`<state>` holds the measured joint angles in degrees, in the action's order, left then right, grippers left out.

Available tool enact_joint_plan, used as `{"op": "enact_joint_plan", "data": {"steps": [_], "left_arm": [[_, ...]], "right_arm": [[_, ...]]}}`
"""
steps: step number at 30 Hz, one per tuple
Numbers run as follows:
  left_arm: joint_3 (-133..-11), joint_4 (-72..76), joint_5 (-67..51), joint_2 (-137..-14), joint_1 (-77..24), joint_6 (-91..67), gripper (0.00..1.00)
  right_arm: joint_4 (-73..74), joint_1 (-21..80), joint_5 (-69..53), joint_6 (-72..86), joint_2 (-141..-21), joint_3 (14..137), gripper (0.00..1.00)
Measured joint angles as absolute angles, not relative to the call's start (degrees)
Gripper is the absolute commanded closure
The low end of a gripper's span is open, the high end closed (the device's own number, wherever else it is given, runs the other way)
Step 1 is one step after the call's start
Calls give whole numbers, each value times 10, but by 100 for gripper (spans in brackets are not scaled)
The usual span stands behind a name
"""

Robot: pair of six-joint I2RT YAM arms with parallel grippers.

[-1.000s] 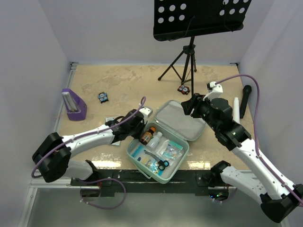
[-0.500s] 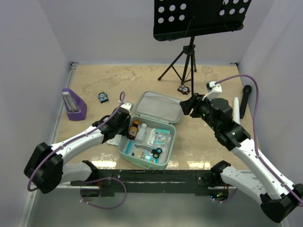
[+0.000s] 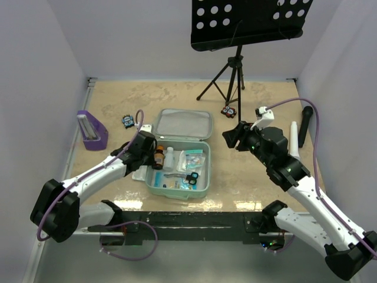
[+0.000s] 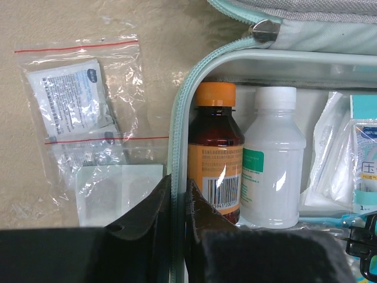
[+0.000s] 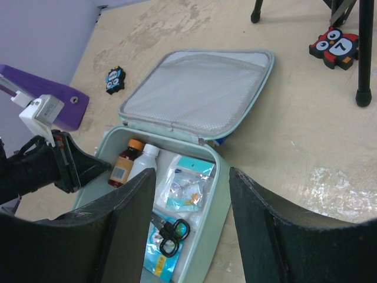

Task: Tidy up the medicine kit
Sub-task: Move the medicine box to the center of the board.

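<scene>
Kit has slid left and turned square-on since the earlier frame, dragged by the left arm. The right arm has barely moved and still hangs clear.

The medicine kit [image 3: 177, 193] sits open on the tabletop [image 3: 265, 106], lid [image 3: 181, 125] laid flat behind it. The purple stand [image 3: 92, 131] is well off to the kit's left and the tripod [image 3: 230, 76] is behind its right corner.

The left gripper [image 3: 148, 157] is at the kit's left wall. Its jaws are narrow, pinching the soft rim with one finger outside and one inside. The inside finger is just beside the brown bottle [image 4: 215, 159], with the white bottle [image 4: 272, 165] next to that. Scissors [image 5: 168, 229] and packets lie toward the kit's near side.

The right gripper [image 3: 228, 139] is just off the kit's right side. Its jaws are wide, with nothing between them.

Zip bags [image 4: 82, 100] lie on the tabletop just outside the kit's left wall, not yet packed, so the job looks unfinished.

Risks:
- The pinch is on a thin soft wall, so it could slip or fold the rim if the pull goes on.
- The inner finger could knock the brown bottle into the white one.
- More drag leftward could ride the kit over the bags and bury them.
- On release, the finger may catch the zipper edge and jerk the kit.
</scene>
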<state>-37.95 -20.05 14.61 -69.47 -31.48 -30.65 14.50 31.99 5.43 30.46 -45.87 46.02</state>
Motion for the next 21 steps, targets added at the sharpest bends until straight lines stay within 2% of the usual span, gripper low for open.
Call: {"op": "enact_joint_plan", "data": {"steps": [12, 21], "left_arm": [[-379, -199, 156, -698, -308, -412, 100], [-382, -177, 184, -718, -331, -443, 100]], "right_arm": [[123, 320, 47, 311, -447, 433, 42], [112, 320, 48, 316, -492, 420, 43]]}}
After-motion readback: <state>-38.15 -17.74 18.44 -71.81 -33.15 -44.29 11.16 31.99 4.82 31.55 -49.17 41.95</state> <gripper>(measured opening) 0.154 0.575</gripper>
